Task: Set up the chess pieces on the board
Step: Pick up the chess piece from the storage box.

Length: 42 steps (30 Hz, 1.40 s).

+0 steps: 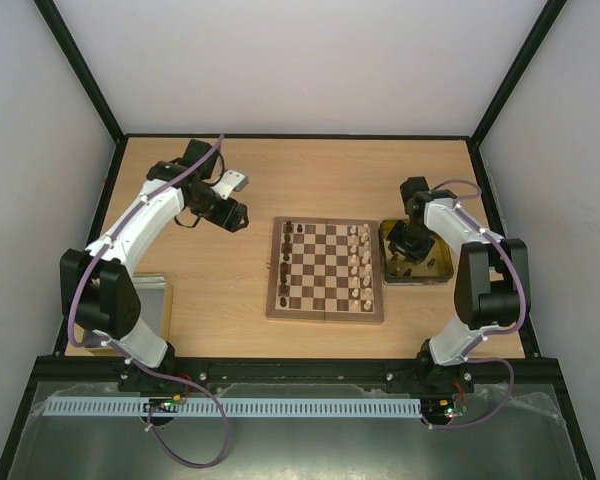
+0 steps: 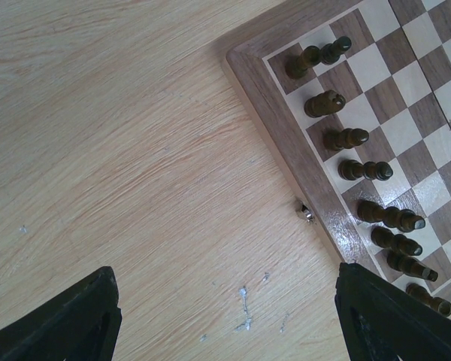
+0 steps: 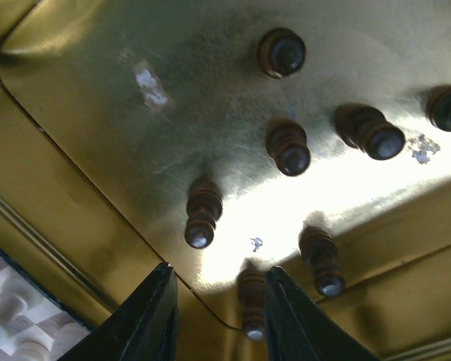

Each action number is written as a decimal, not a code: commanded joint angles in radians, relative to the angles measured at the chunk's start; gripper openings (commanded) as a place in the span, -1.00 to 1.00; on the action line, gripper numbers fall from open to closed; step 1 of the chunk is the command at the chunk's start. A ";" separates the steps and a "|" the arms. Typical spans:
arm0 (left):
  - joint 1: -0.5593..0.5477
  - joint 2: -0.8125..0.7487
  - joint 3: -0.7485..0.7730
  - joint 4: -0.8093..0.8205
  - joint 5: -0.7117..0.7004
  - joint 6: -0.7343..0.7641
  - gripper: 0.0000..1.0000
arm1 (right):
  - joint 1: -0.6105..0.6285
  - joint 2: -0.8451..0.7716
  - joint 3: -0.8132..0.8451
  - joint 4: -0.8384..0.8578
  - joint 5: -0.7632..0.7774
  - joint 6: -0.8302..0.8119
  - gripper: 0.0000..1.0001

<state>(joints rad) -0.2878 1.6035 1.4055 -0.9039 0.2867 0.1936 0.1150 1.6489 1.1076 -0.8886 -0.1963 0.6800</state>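
The board (image 1: pixel 325 316) lies mid-table, with dark chess pieces (image 1: pixel 285 262) along its left side and cream ones (image 1: pixel 360 262) along its right. In the left wrist view the dark pieces (image 2: pixel 346 139) stand in a row by the board's border (image 2: pixel 286 128). My left gripper (image 2: pixel 229 323) hangs open over bare table to the left of the board. My right gripper (image 3: pixel 219 308) is down in the yellow tray (image 3: pixel 83 135), open, with a dark pawn (image 3: pixel 252 301) between its fingers, close to the right one. Several more dark pawns (image 3: pixel 288 147) stand in the tray.
The tray (image 1: pixel 435 275) sits just right of the board. A grey flat object (image 1: pixel 150 300) lies near the left arm's base. A small metal clasp (image 2: pixel 307 213) sticks out from the board's left edge. Black frame posts and white walls enclose the table.
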 commanded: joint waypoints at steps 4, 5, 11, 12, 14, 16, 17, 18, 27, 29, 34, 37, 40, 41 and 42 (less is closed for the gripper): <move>-0.007 -0.003 0.016 -0.022 -0.011 0.000 0.57 | -0.029 0.037 0.007 0.064 -0.015 -0.023 -0.39; -0.008 -0.004 0.016 -0.022 -0.013 0.000 0.57 | -0.029 0.043 0.007 0.067 -0.019 -0.025 -0.39; -0.008 -0.007 0.012 -0.021 -0.020 0.000 0.57 | -0.031 0.068 -0.004 0.090 -0.020 -0.029 -0.40; -0.007 -0.006 0.011 -0.021 -0.020 0.001 0.57 | -0.031 0.073 -0.005 0.093 -0.020 -0.030 -0.40; -0.008 -0.007 0.009 -0.020 -0.020 0.000 0.57 | -0.031 0.080 -0.004 0.102 -0.019 -0.029 -0.41; -0.007 -0.007 0.008 -0.021 -0.019 0.000 0.57 | -0.032 0.089 -0.001 0.106 -0.020 -0.029 -0.41; -0.008 -0.007 0.007 -0.021 -0.020 0.001 0.57 | -0.032 0.095 -0.001 0.105 -0.017 -0.030 -0.42; -0.007 -0.008 0.008 -0.021 -0.021 0.001 0.57 | -0.032 0.099 0.000 0.106 -0.014 -0.033 -0.44; -0.008 -0.007 0.004 -0.018 -0.024 0.001 0.57 | -0.038 0.109 -0.003 0.113 -0.014 -0.036 -0.78; -0.008 -0.005 0.007 -0.018 -0.025 0.001 0.57 | -0.037 0.106 0.003 0.109 -0.009 -0.038 -0.85; -0.008 -0.002 0.007 -0.017 -0.024 0.001 0.57 | -0.038 0.109 0.000 0.109 -0.004 -0.038 -0.91; -0.007 -0.001 0.009 -0.019 -0.023 0.001 0.57 | -0.037 0.111 0.007 0.106 0.004 -0.039 -0.95; -0.007 -0.001 0.011 -0.019 -0.022 0.002 0.57 | -0.037 0.094 0.035 0.078 0.040 -0.040 -0.95; -0.007 -0.001 0.010 -0.019 -0.020 0.003 0.57 | -0.037 0.088 0.049 0.062 0.053 -0.039 -0.95; -0.007 -0.001 0.009 -0.020 -0.019 0.003 0.57 | -0.037 0.082 0.065 0.045 0.063 -0.039 -0.95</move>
<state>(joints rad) -0.2916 1.6032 1.4055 -0.9039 0.2680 0.1936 0.0826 1.7512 1.1141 -0.7818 -0.2081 0.6498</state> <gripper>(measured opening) 0.785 0.053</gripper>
